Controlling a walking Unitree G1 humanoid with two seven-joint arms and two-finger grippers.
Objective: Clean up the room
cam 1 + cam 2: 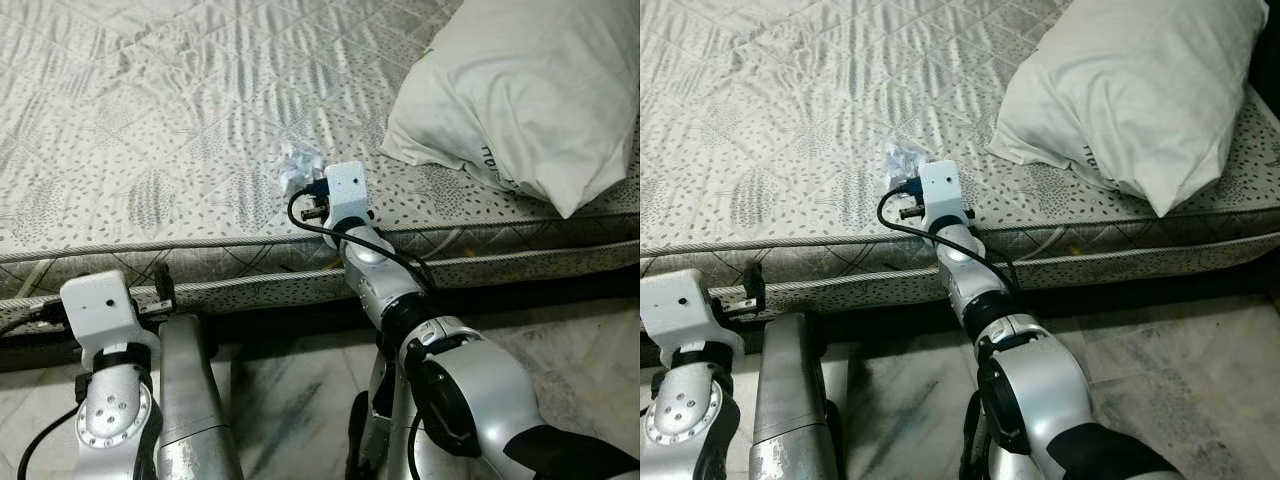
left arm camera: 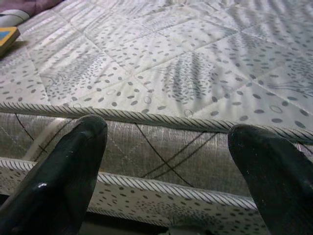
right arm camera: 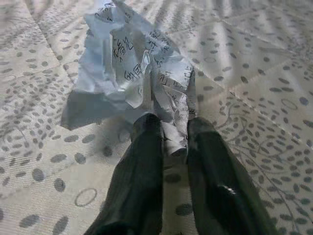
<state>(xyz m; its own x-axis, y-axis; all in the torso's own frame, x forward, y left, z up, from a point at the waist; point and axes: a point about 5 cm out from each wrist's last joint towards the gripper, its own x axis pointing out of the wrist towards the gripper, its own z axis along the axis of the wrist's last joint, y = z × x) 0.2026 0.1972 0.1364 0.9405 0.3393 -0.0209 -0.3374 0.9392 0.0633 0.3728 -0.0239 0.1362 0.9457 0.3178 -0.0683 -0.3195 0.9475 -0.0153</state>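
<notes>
Nearest us, our left gripper waits wide open and empty by the mattress edge. Farther on, our right gripper pinches the crumpled paper lying on the mattress; lifting and binning remain.

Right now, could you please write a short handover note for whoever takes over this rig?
Right gripper: reached over the bed edge, fingers shut on a corner of the crumpled paper, which lies on the mattress near the pillow.
Left gripper: open, holding nothing, low beside the bed's side.
Done: paper gripped.
Left: lift it off the bed and bin it; no bin is in sight. A flat yellow and blue object also lies further along the bed; I cannot tell what it is.
</notes>
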